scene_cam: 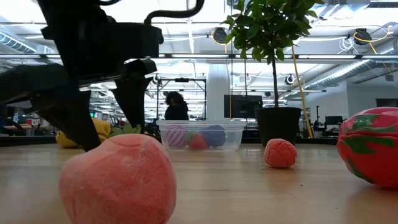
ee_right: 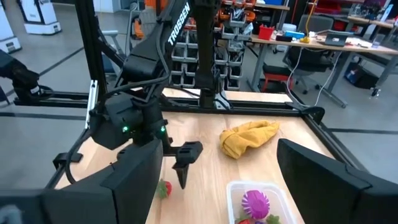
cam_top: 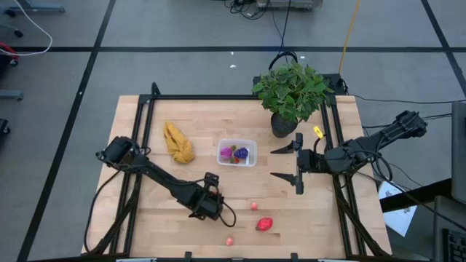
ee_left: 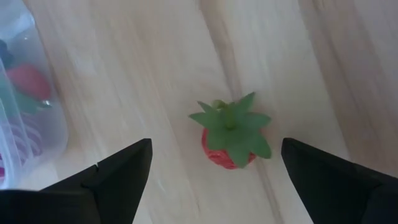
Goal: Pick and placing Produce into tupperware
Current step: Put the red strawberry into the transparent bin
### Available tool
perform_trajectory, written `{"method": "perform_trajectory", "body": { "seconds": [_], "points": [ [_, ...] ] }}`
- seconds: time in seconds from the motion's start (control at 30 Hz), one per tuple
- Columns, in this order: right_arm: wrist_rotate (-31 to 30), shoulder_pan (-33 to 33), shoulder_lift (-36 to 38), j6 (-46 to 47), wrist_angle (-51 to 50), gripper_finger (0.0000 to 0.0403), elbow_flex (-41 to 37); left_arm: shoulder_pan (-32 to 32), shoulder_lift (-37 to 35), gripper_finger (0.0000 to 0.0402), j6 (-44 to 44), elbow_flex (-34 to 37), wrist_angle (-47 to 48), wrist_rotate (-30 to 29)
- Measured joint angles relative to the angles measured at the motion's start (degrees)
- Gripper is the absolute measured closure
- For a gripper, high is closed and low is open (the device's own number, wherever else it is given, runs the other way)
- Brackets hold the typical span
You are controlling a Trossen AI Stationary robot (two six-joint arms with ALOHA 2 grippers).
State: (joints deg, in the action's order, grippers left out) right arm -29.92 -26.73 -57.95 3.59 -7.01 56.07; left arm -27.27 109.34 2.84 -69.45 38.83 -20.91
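Note:
A small red strawberry with a green leafy top (ee_left: 229,142) lies on the wooden table. My left gripper (ee_left: 216,146) is open above it, one finger on each side, touching nothing. In the high view my left gripper (cam_top: 206,204) is near the table's front, left of middle. The clear tupperware (cam_top: 237,152) stands mid-table with pink, purple and red produce inside. Three more pieces lie loose near the front: a small red one (cam_top: 254,206), a larger red one (cam_top: 264,224) and a small pink one (cam_top: 230,240). My right gripper (cam_top: 280,163) is open and empty, right of the tupperware.
A crumpled yellow cloth lies left of the tupperware. A potted green plant (cam_top: 290,91) stands at the far right. A black frame (cam_top: 142,109) runs along the table's edges. Bare wood lies between the tupperware and the loose produce.

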Motion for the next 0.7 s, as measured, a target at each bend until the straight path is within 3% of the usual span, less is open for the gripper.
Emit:
{"method": "perform_trajectory", "body": {
  "seconds": [0.3,0.43,0.7],
  "points": [
    [0.0,0.0,0.0,0.4,0.0,0.0094,0.0,2.8,-0.4,0.0037,2.8,3.6,-4.0,0.1],
    [0.0,0.0,0.0,0.2,0.0,0.0094,0.0,4.0,-0.6,0.0037,3.3,6.4,-6.9,4.0],
    [0.0,0.1,0.0,0.0,0.0,0.0094,0.0,4.0,-0.4,0.0051,1.2,6.9,-8.6,3.8]
  ]
}}
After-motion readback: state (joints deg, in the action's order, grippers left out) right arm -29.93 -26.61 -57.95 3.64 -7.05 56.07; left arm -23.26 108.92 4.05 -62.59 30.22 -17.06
